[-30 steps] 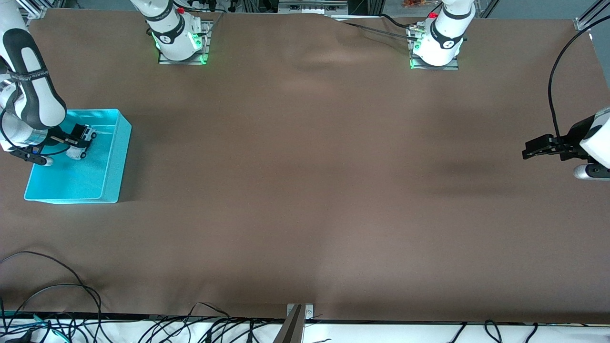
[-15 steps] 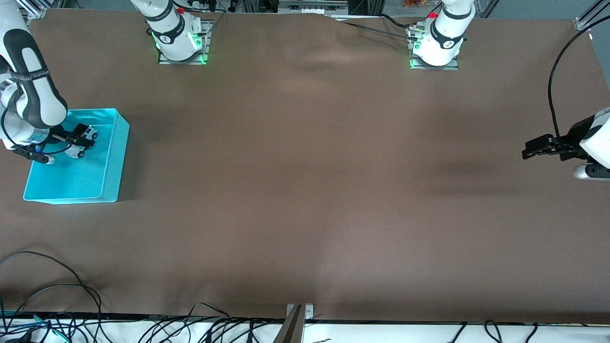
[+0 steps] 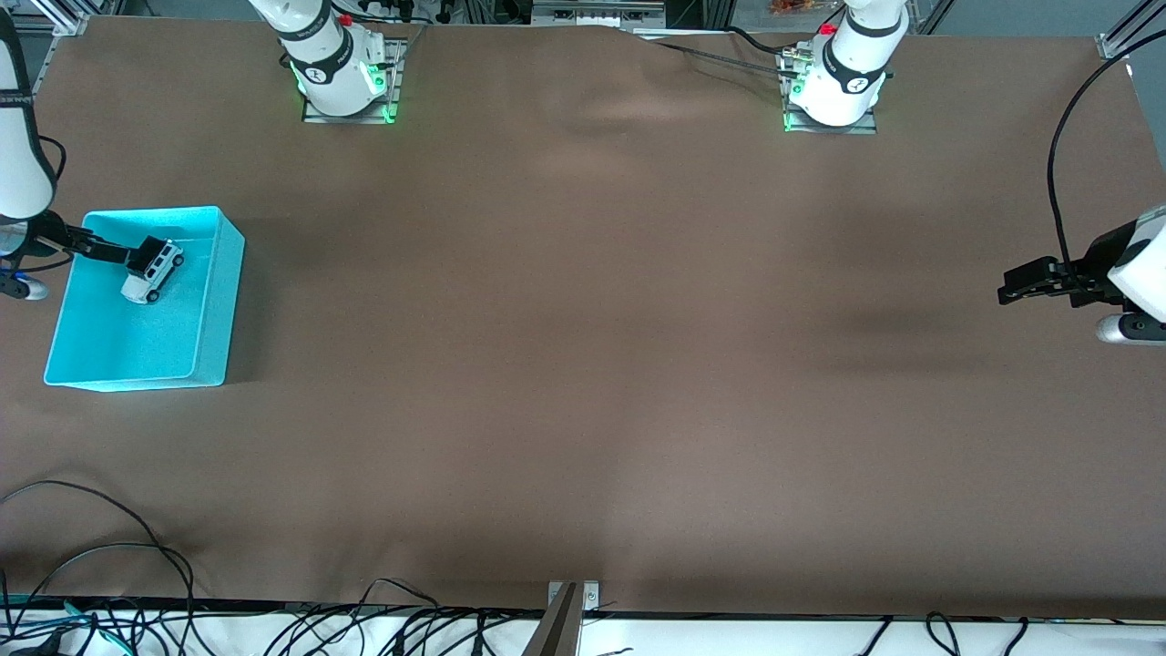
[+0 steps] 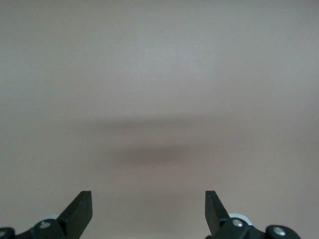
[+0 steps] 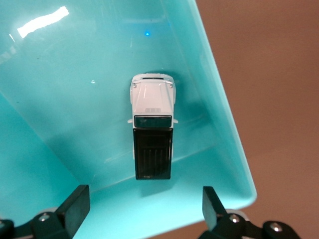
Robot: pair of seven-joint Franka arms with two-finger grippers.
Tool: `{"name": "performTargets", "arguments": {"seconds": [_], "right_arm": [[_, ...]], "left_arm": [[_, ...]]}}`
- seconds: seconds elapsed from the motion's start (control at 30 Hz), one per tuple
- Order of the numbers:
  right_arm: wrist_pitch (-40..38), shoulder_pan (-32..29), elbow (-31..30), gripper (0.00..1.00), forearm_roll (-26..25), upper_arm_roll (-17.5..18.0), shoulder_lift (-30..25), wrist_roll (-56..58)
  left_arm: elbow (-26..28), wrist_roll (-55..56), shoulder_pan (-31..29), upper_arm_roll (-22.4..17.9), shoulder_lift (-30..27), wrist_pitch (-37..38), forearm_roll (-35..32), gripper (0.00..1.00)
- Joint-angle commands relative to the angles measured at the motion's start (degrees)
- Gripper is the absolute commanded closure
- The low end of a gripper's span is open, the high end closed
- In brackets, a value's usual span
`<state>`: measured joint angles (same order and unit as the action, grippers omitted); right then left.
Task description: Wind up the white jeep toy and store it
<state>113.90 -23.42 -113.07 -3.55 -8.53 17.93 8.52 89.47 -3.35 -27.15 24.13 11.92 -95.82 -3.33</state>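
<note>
Currently, no readable writing shows on the white jeep toy [image 3: 151, 271] or the turquoise bin [image 3: 219, 301]; each arm's base link carries only a small round black emblem.

Surface: a brown cloth [image 3: 583, 364] covers the table, slightly wrinkled near the arm bases. Both base plates [image 3: 351, 109] glow green at their edges. Black cables [image 3: 109, 583] lie loose along the edge nearest the front camera, and a further black cable [image 3: 1061, 137] arcs down to the left arm's wrist.

White jeep toy: it rests on the floor of the turquoise bin, in the half farther from the front camera, close to the bin's farther wall. In the front view its white hood points to about 7 o'clock and its black roof to about 1 o'clock. No finger touches it in the right wrist view.

Right gripper [image 3: 137, 258]: it hangs over the turquoise bin at the right arm's end of the table, directly above the toy. Its fingers [image 5: 75, 206] stand wide apart and hold nothing.

Left gripper [image 3: 1007, 293]: the left arm waits over bare cloth at its own end of the table. Its fingers [image 4: 79, 209] are spread wide, with nothing between them.
</note>
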Motion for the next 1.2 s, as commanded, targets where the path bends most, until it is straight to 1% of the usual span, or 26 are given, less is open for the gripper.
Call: {"name": "performTargets", "arguments": {"seconds": [0.0,0.23,0.33,0.43,0.57,0.7,0.77,0.93,1.07,1.17], "right_arm": [[-3.0,-0.6,2.6,0.0,-0.5,0.8,-0.3,-0.1],[-4.6,0.3,2.6,0.0,-0.8,2.7,-3.0,-0.3],[-5.7,0.3,2.2,0.0,-0.5,2.7,-5.1,-0.4],[-9.0,0.3,2.3,0.0,-0.5,2.8,-7.5,-1.0],[-11.7,0.1,2.0,0.0,-0.2,2.8,-11.8,-1.1],[-14.4,0.6,1.7,0.0,-0.4,3.1,-14.3,-0.8],[-16.2,1.4,1.9,0.0,-0.5,4.0,-15.1,-1.1],[-19.8,1.6,1.9,0.0,-0.4,4.6,-18.5,-2.0],[-20.6,2.0,2.0,0.0,-0.1,4.9,-21.7,-1.5],[-21.4,2.2,2.3,0.0,0.6,5.4,-23.1,-1.5]], "left_arm": [[-0.4,-1.4,-0.5,0.2,-0.8,-0.1,1.0,0.0],[-0.9,-1.7,-0.6,0.3,-2.0,-0.1,1.4,0.0],[-1.0,-1.8,-0.6,0.5,-3.0,0.0,1.6,0.0],[-1.0,-1.8,-0.5,0.7,-3.7,0.0,1.6,0.0],[-1.1,-1.8,-0.5,1.0,-3.8,0.3,1.6,0.0],[-3.2,-1.7,-0.4,0.7,-3.8,1.1,1.7,0.0],[-3.3,-1.4,-0.1,0.7,-3.7,1.2,1.6,0.0],[-4.4,-1.3,-0.1,0.7,-3.7,1.3,1.7,0.0],[-5.5,-1.7,-0.3,0.8,-3.7,2.7,2.0,0.0],[-5.9,-1.5,-0.4,0.5,-3.7,2.7,3.8,0.0]]}}
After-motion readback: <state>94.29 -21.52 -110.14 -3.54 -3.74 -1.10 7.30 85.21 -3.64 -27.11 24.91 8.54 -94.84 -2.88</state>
